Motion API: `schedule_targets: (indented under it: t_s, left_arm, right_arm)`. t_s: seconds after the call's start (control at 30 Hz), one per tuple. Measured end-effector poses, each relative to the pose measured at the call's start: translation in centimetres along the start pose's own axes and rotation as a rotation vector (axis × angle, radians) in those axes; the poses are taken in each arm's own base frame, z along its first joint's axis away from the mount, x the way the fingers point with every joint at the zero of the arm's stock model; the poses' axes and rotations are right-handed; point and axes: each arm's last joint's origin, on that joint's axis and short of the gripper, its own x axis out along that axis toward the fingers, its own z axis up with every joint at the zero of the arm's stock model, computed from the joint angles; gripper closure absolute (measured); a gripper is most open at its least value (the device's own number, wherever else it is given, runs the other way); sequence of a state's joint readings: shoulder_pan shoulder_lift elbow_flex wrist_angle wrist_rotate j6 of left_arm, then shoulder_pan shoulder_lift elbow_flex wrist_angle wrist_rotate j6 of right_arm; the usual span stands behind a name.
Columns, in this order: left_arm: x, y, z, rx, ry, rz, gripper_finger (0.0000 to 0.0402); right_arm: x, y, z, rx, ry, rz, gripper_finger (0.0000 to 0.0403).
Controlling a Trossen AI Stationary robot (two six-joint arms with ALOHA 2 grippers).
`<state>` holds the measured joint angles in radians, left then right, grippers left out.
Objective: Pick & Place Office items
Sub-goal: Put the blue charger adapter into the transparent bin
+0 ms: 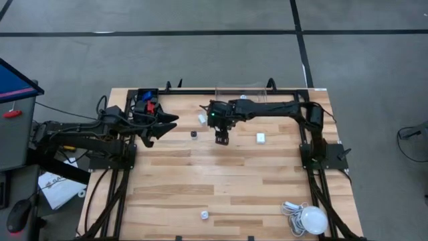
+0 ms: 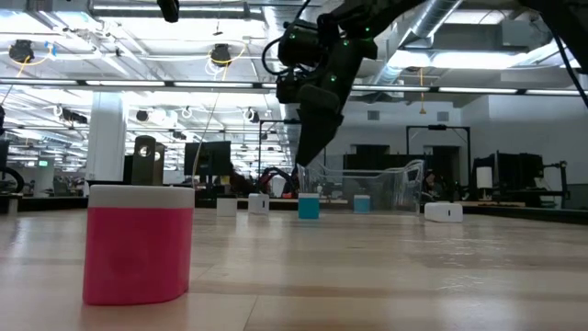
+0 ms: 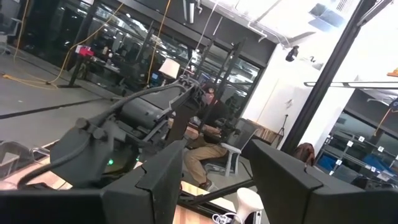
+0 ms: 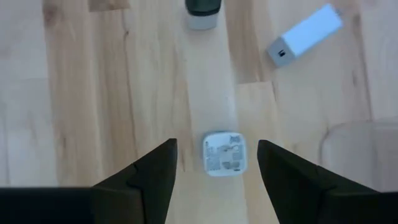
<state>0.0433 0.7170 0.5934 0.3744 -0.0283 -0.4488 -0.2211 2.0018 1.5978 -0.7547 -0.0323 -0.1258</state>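
Note:
My right gripper (image 1: 221,139) hangs open above the table's far middle, fingers pointing down. In the right wrist view a small white square block with a printed label (image 4: 224,153) lies flat on the wood, straight below the gap of my right gripper (image 4: 217,158). In the low view my right gripper (image 2: 301,165) is well clear of the tabletop. Nearby lie a white oblong block (image 4: 305,34) and a small black-topped piece (image 4: 202,12). My left gripper (image 1: 166,129) waits open at the far left, raised off the table.
A black bin (image 1: 147,100) with blue and red pieces sits at the far left corner, and a clear container (image 1: 241,90) at the far edge. Another white block (image 1: 261,138), a small piece (image 1: 204,214) near the front and the bulb with cable (image 1: 309,218) lie on the wood.

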Motion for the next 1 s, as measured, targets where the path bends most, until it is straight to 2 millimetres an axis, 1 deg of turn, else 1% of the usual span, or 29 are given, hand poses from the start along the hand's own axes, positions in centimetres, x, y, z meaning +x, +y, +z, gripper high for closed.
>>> schedule_targets:
  t_s: [0.13,0.33,0.4,0.7,0.93,1.0]
  left_arm:
    - [0.0,0.0,0.0,0.000,0.000,0.000,0.0220]
    - [0.0,0.0,0.0,0.000,0.000,0.000,0.0220]
    - [0.0,0.0,0.0,0.000,0.000,0.000,0.0220]
    - [0.0,0.0,0.0,0.000,-0.002,0.004,0.0220]
    - [0.0,0.0,0.0,-0.002,-0.002,0.003,0.0220]
    - [0.0,0.0,0.0,-0.002,-0.002,0.004,0.0220]
  right_arm:
    - [0.1,-0.1,0.1,-0.055,-0.012,0.016,0.0184]
    - [1.7,-0.8,-0.1,-0.043,0.011,0.017,0.0161]
    - [2.0,-1.1,-0.5,-0.047,0.042,0.019,0.0158]
    - [3.9,-1.5,-0.8,-0.048,0.074,0.027,0.0157]
    - [4.6,-1.5,-1.2,-0.040,0.113,0.034,0.0158]
    - [4.6,-1.5,-1.0,-0.042,0.096,0.043,0.0159]
